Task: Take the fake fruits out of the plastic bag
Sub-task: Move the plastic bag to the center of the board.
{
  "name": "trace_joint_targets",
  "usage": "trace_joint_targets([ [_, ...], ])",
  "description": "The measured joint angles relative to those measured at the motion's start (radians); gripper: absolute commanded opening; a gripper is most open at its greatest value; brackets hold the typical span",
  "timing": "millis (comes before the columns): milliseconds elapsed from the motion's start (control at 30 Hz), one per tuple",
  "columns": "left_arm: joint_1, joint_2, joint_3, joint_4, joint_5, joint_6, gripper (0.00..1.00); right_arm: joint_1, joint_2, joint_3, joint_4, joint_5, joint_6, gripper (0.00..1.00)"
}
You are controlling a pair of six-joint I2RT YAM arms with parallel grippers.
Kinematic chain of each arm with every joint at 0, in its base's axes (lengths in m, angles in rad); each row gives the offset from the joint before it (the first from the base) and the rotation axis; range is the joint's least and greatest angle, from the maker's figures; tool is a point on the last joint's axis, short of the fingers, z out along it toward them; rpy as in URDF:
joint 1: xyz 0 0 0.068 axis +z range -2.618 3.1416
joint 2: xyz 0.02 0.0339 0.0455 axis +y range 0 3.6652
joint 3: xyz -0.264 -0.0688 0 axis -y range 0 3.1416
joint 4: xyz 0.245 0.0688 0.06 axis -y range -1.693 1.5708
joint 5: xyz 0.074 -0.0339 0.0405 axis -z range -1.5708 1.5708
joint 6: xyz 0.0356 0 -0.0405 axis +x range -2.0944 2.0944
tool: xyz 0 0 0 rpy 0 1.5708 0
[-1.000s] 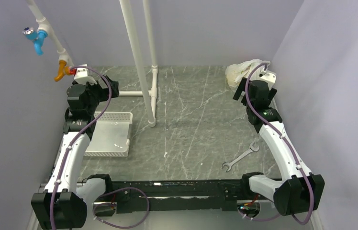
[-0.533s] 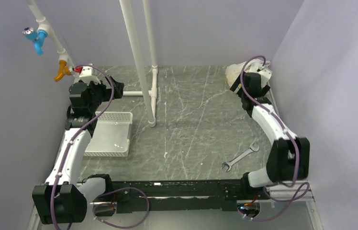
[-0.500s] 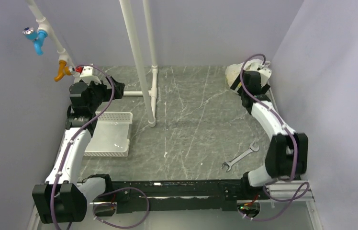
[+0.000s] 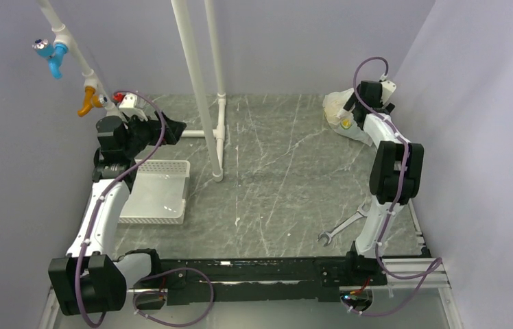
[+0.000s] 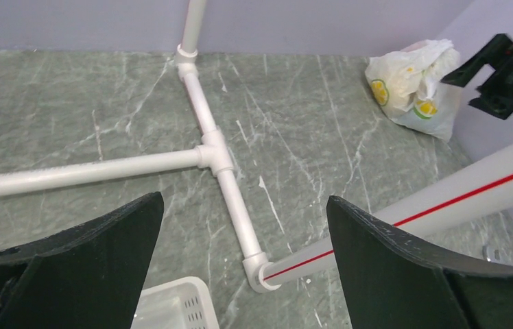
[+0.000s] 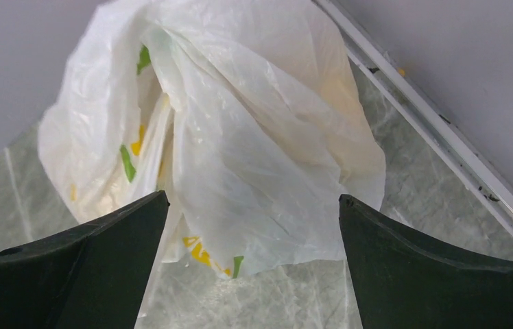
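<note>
**Approaching the Bag: Right Arm Leads**

**Location of the task item.** The plastic bag (image 4: 339,110) sits in the far right corner of the table (image 4: 274,171), close against the right wall. It is bunched shut. The fake fruits are enclosed and cannot be seen directly; only faint yellow and orange tints show through the film.

**Governing relation.** In the right wrist view, the bag lies directly ahead of the right gripper (image 6: 252,199) and just beyond its fingertips, filling the span between the two fingers. Contact cannot be confirmed. The main folds run away from the gripper, roughly square to the line joining the fingers, and converge at a gathered top on the far side. Closing the fingers should therefore pinch across the folds.

**Gripper state.**
- Right gripper: fingers spread wide, holding nothing.
- Left gripper (image 5: 243,199): fingers also spread wide, holding nothing.

**Arm pose.**
- Right arm: stretched long along the right edge of the table, with the wrist at the far corner and angled down at the bag.
- Left arm: raised above the white tray (image 4: 158,199), aimed across the table past the white pipe frame (image 5: 219,157), well apart from the bag.

**Assessment.** The right arm is much the nearer. No fruit has been removed.
</note>
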Motion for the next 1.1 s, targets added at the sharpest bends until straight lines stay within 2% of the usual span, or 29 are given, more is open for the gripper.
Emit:
trace_joint_targets([
  [133,0.008,0.008,0.0,0.03,0.056,-0.008,0.98,-0.002,0.032,0.01,-0.013,-0.027,-0.027,1.0],
  [333,0.025,0.061,0.004,0.06,0.141,-0.039,0.95,0.006,0.108,0.131,-0.045,-0.028,-0.04,1.0],
  [500,0.035,0.074,0.004,0.071,0.189,-0.05,0.94,0.01,0.128,0.154,-0.056,-0.039,-0.048,1.0],
  [933,0.035,0.08,0.011,0.076,0.219,-0.049,0.92,0.044,0.133,0.192,-0.069,0.01,-0.048,1.0],
  [1100,0.035,0.083,0.012,0.075,0.218,-0.048,0.9,0.058,0.128,0.158,-0.045,0.022,-0.05,1.0],
])
